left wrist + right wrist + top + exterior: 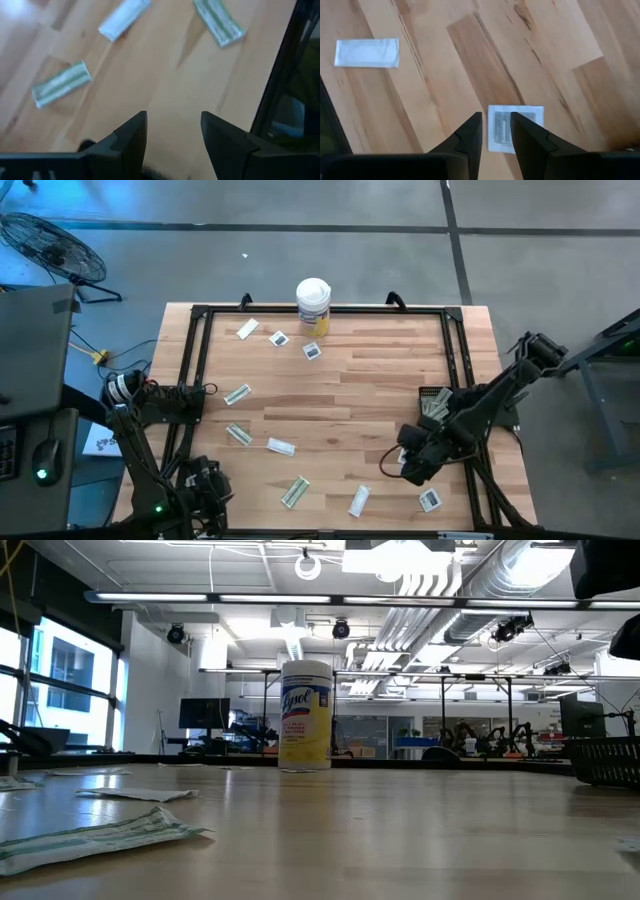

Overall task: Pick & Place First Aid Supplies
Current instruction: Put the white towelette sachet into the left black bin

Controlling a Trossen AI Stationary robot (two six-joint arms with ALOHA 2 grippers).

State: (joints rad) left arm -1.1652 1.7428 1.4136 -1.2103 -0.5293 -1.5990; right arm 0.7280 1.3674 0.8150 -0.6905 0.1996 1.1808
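Several first aid packets lie flat on the wooden table. My right gripper [410,465] is near the table's near right corner. In the right wrist view it [496,125] is open by a narrow gap, with its tips over a square white sachet [516,127] that has a dark centre mark. I see no touch. A white oblong packet [367,52] lies farther off. My left gripper [205,485] is moving, part open [172,130], at the near left corner, with pale-green wrappers [62,82] [218,21] and a white packet [124,17] ahead of it.
A tall white canister with a yellow label [313,305] stands at the far edge. A black frame [455,370] runs round the table. A dark basket [432,402] with packets in it sits at the right rail. More packets [281,446] [278,338] lie across the left half.
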